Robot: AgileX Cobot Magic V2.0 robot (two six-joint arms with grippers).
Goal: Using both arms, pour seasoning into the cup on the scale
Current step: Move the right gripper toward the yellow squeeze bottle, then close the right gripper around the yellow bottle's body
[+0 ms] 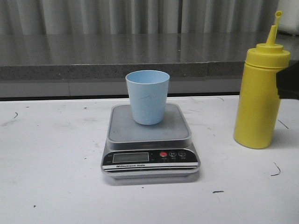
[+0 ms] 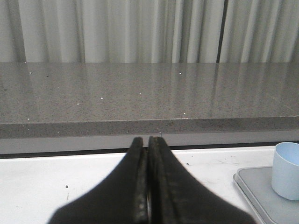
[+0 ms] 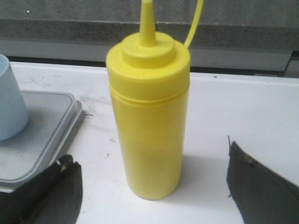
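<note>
The light blue cup (image 1: 147, 96) stands upright on the silver-grey scale (image 1: 149, 140) at the table's middle. The yellow seasoning bottle (image 1: 260, 98) stands upright on the table to the right of the scale, cap off and hanging by its tether. In the right wrist view the bottle (image 3: 148, 107) stands just ahead of my open right gripper (image 3: 149, 186), centred between its spread fingers and untouched. My left gripper (image 2: 148, 142) is shut and empty, left of the scale; the cup (image 2: 287, 170) shows at that view's edge. Only part of my right gripper shows in the front view.
A grey stone ledge (image 1: 117, 58) runs along the back of the white table (image 1: 51, 154), with pale curtains behind it. Small dark marks dot the table surface.
</note>
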